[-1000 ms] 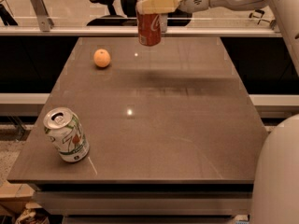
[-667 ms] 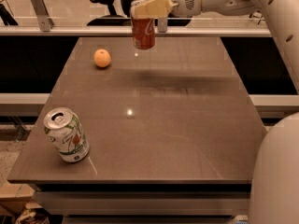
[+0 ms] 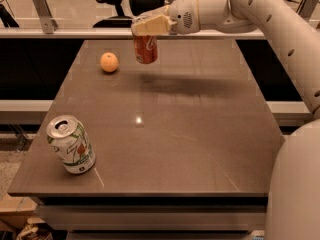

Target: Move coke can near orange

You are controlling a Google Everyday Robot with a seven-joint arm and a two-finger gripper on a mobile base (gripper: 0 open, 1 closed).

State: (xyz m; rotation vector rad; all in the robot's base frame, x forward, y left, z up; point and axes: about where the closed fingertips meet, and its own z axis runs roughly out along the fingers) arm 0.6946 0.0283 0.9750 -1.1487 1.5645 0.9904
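Since the earlier frame, the hand [image 3: 146, 28] and the coke can [image 3: 145, 50] sit further left and lower, closer to the orange [image 3: 109, 62]. The hand pinches the can's top. The can hangs clear of the desk [image 3: 200, 134], near the orange's right side. Step in hand: transport. The next move likely calls for lowering and releasing without nudging the fruit.

Overhead light, glare on table [image 3: 200, 134], soft shadow below pincer [image 3: 145, 28] holding coke can [image 3: 146, 50] over far end
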